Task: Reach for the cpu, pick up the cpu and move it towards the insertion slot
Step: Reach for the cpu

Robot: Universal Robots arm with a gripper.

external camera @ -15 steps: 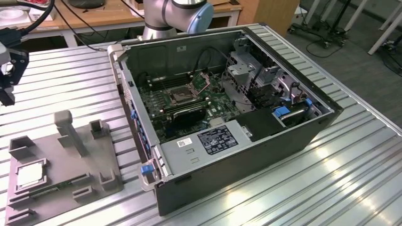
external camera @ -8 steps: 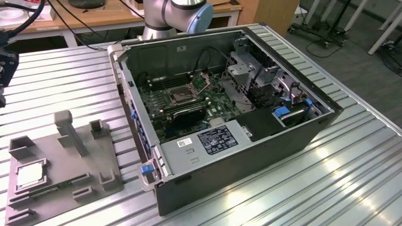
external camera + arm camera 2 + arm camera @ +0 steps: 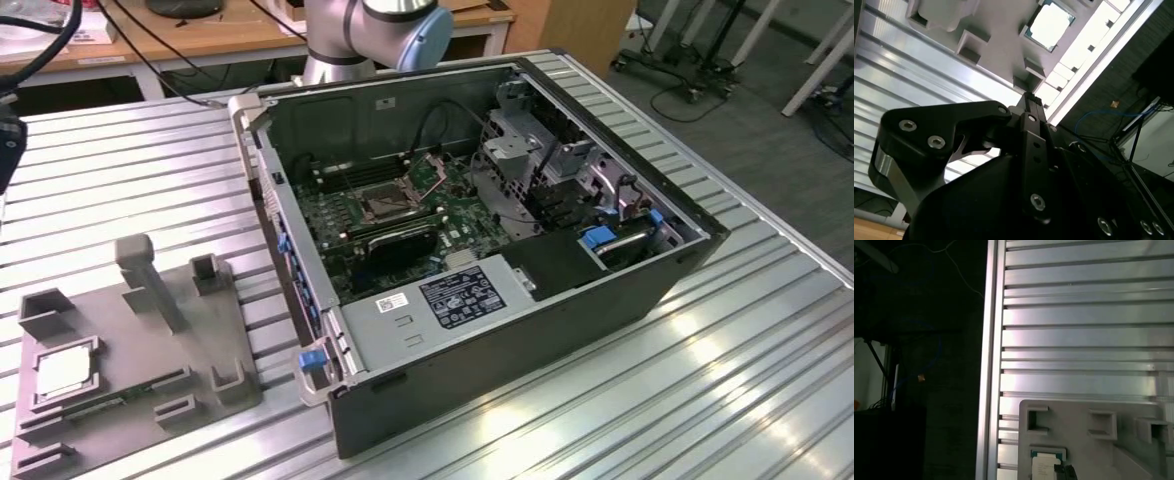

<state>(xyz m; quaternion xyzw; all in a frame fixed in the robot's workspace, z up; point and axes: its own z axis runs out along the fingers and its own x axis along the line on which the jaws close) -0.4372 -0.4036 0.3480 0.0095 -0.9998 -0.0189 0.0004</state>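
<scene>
The cpu (image 3: 64,372) is a thin square chip with a pale silvery face. It lies flat in a recess of the grey holder tray (image 3: 200,345) at the exterior view's lower left. In the second wrist view my black gripper (image 3: 1031,102) hangs above the table, some way short of the cpu (image 3: 1050,25). In the first wrist view the cpu (image 3: 1046,465) lies close to the gripper's dark tip. The insertion slot (image 3: 387,205) is a dark square socket in a silver frame. It sits on the green board inside the open computer case (image 3: 534,330).
The grey tray carries upright posts (image 3: 147,275) and a long green memory stick (image 3: 127,395). The ribbed metal table (image 3: 120,170) ends at an edge (image 3: 994,365) close to the tray, with dark floor beyond. The arm's base (image 3: 367,30) stands behind the case.
</scene>
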